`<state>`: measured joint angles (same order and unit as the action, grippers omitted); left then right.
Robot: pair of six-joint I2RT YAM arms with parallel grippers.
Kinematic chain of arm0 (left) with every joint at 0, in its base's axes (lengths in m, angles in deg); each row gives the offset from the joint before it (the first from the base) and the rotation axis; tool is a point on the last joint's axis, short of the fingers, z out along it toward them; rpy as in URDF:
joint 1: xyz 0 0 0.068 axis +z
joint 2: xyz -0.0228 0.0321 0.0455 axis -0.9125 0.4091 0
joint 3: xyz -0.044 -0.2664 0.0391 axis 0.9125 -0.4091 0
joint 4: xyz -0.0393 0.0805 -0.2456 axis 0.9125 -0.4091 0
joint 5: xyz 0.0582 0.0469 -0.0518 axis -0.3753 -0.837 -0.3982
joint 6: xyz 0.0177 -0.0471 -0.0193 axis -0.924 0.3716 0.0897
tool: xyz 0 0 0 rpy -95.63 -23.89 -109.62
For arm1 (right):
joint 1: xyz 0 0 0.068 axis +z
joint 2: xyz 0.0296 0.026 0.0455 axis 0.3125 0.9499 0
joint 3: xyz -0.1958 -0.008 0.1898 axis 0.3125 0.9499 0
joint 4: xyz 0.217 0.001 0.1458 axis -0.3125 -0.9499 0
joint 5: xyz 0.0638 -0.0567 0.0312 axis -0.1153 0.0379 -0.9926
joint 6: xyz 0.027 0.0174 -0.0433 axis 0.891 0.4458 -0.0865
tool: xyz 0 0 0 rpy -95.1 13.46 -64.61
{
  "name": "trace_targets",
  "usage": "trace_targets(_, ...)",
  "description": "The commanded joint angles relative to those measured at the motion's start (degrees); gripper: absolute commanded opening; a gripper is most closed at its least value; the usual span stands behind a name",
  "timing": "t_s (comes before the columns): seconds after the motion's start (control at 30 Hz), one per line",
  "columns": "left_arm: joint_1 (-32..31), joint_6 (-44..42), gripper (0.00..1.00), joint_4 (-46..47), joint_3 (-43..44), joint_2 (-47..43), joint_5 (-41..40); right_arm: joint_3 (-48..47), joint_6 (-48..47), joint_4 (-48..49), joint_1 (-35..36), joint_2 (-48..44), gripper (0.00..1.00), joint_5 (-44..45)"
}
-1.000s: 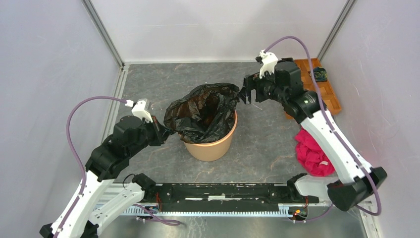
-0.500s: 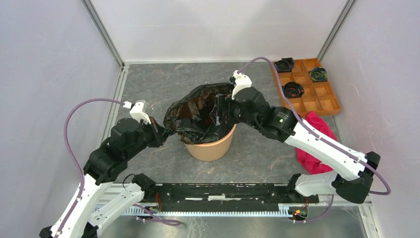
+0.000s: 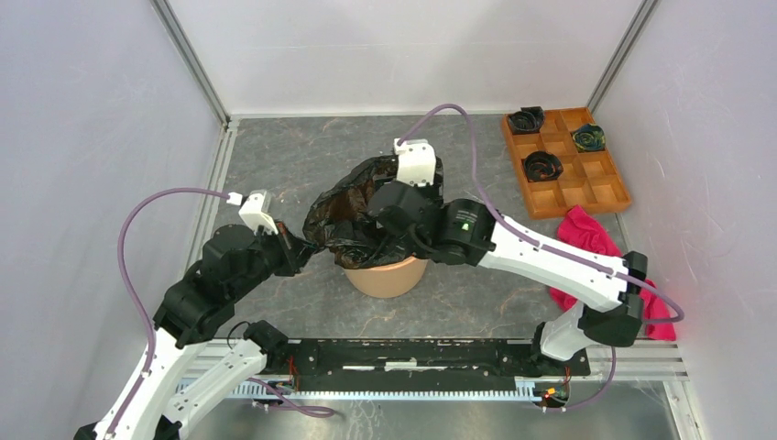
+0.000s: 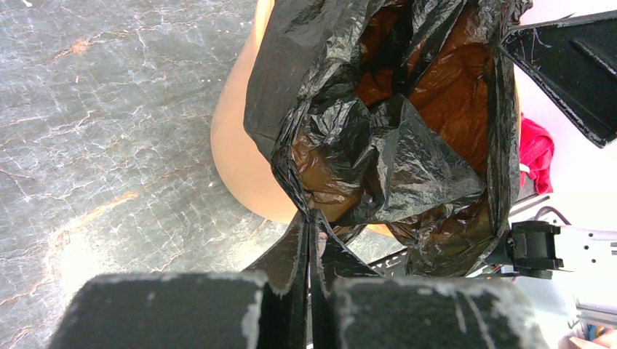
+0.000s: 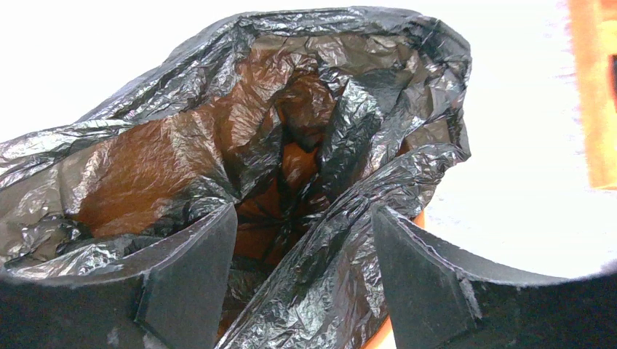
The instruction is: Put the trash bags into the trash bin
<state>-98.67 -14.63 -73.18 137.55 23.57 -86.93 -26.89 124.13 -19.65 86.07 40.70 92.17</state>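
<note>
Since the earlier frame the right arm had swung left from beside the tray [image 3: 612, 188] and now reached over the bin [image 3: 389, 278], which uncovered the tray's black rolls and more of the pink cloth [image 3: 586, 234]. The right gripper [image 5: 302, 240] pointed into the mouth of the bag [image 3: 344, 215], jaws well apart, with a loose ridge of film lying between them. The left gripper [image 4: 308, 247] was clamped tight on the bag's left edge, drawn out past the rim. The bag sat partly inside the bin at the table's middle, much of it bunched above the rim. If the right jaws closed on that inner fold and lifted, they would likely drag the bag out or tear the thin film. A harder pull from the left could tip the bin. No readable writing or brand showed.
</note>
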Motion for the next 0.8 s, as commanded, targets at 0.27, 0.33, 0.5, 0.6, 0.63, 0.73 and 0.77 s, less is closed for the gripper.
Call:
trace_targets(0.27, 0.2, -1.0, 0.02, 3.4, -1.3, -0.4, 1.8, -5.2, 0.2, -8.4, 4.4, 7.0, 0.74, 14.8)
trace_targets(0.33, 0.2, -1.0, 0.02, 3.4, -1.3, -0.5, 1.8, -4.6, 0.2, -8.1, 4.4, 7.4, 0.74, 14.8)
trace_targets(0.5, 0.2, -0.8, 0.02, 3.3, -1.3, -0.5, 1.4, -2.8, 0.9, -8.1, 4.5, 7.5, 0.63, 15.1)
trace_targets(0.6, 0.2, -0.4, 0.02, 3.3, -1.4, -0.6, 1.3, -1.9, 0.9, -7.5, 4.5, 7.0, 0.51, 15.4)
trace_targets(0.63, 0.2, -0.3, 0.02, 3.3, -1.5, -0.6, 1.3, -1.6, 0.9, -7.4, 4.5, 6.7, 0.5, 15.5)
trace_targets(0.73, 0.2, 0.0, 0.02, 3.3, -1.6, -0.6, 1.5, -0.9, 1.4, -7.6, 4.4, 5.7, 0.36, 15.8)
trace_targets(0.77, 0.2, 0.1, 0.02, 3.2, -1.6, -0.5, 1.6, -0.6, 1.9, -7.9, 4.5, 5.2, 0.3, 15.7)
